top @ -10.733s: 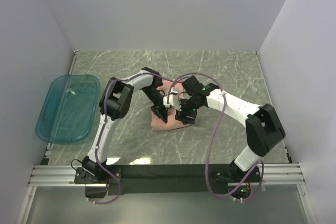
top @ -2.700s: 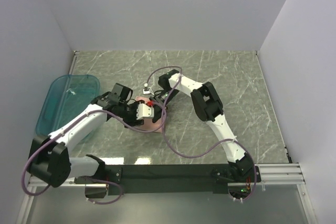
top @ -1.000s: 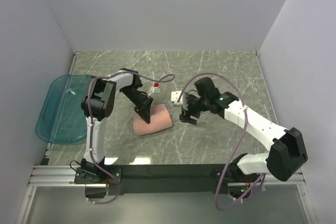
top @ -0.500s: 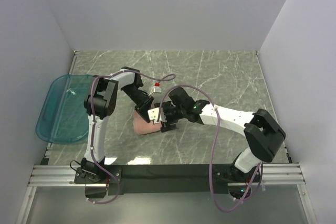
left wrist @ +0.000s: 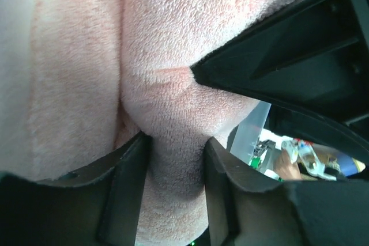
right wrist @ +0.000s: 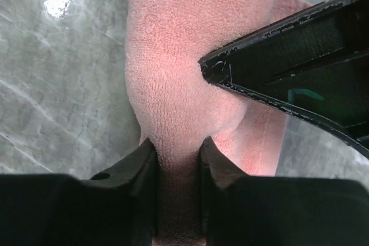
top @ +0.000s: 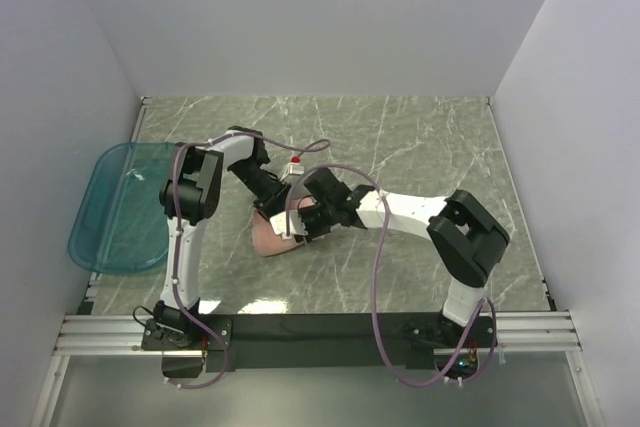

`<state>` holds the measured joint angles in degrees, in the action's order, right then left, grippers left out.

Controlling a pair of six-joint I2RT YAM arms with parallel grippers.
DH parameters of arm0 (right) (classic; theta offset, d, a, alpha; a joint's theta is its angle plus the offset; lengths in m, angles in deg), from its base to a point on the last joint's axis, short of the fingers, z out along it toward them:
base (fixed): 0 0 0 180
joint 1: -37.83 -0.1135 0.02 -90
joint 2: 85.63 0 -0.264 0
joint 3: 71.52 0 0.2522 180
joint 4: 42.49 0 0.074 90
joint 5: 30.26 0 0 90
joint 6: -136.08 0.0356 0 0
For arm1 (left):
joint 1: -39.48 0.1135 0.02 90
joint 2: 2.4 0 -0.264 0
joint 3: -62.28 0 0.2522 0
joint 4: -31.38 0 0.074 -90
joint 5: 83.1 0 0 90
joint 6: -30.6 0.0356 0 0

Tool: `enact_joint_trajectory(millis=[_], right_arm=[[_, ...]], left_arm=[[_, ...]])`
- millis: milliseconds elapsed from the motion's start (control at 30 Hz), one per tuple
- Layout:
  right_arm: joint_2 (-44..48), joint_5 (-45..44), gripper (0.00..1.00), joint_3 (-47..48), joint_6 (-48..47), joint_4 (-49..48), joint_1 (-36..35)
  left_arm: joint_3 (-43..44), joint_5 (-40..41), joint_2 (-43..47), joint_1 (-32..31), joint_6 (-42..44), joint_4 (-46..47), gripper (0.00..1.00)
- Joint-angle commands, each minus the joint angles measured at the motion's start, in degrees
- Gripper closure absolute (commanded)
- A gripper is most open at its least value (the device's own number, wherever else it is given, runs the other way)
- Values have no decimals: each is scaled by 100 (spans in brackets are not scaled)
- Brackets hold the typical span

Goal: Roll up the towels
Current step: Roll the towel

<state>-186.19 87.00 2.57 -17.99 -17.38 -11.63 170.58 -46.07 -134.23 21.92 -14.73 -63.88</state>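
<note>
Since a second ago my right gripper (top: 298, 225) has swung in from the 3 o'clock side, where it hung clear with its jaws spread, and now sits on the towel (top: 265, 239). My right elbow has folded in toward the table centre with it. My left gripper (top: 272, 209) has hardly shifted and keeps its place on the cloth's 12 o'clock edge.

From above, the pink towel lies on the marble table (top: 420, 137), toward 8 o'clock from the table's centre. My two wrists cover most of it, leaving only its 6 to 8 o'clock part showing. My left forearm comes at it from 11 o'clock and my right forearm from 3 o'clock. The two grippers sit just beside each other over the cloth.

On my left wrist camera a thick fold of terry fills the gap between my fingers (left wrist: 130, 194) and presses against both of them, so that gripper is pinching the towel. My right wrist camera shows much the same. A rounded ridge of towel narrows as it passes between my fingers (right wrist: 130, 194), which are squeezed onto it, with grey marble visible at 9 o'clock of the ridge.

A teal tray (top: 120, 207) rests at the table's 9 o'clock edge, well apart from the towel.
</note>
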Motion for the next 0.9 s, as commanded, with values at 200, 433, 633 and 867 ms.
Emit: enact_joint_trajectory(millis=[200,433,633,867], right_arm=[[-965,1219,100,1401,650,2616,313],[-1659,1843,100,2262,1607,3328,603],[-2529,2388,100,3141,2284,3909,1060],[-3040,2608,100,3669,2487,4322,1289]], left_arm=[[494,270,754,1121,-71,846,47],[-31,-441,1659,1966,-817,1477,40],[-1735,-934,3214,2117,-2214,2865,38],[-3520,-56,4648,2046,-4315,4826,33]])
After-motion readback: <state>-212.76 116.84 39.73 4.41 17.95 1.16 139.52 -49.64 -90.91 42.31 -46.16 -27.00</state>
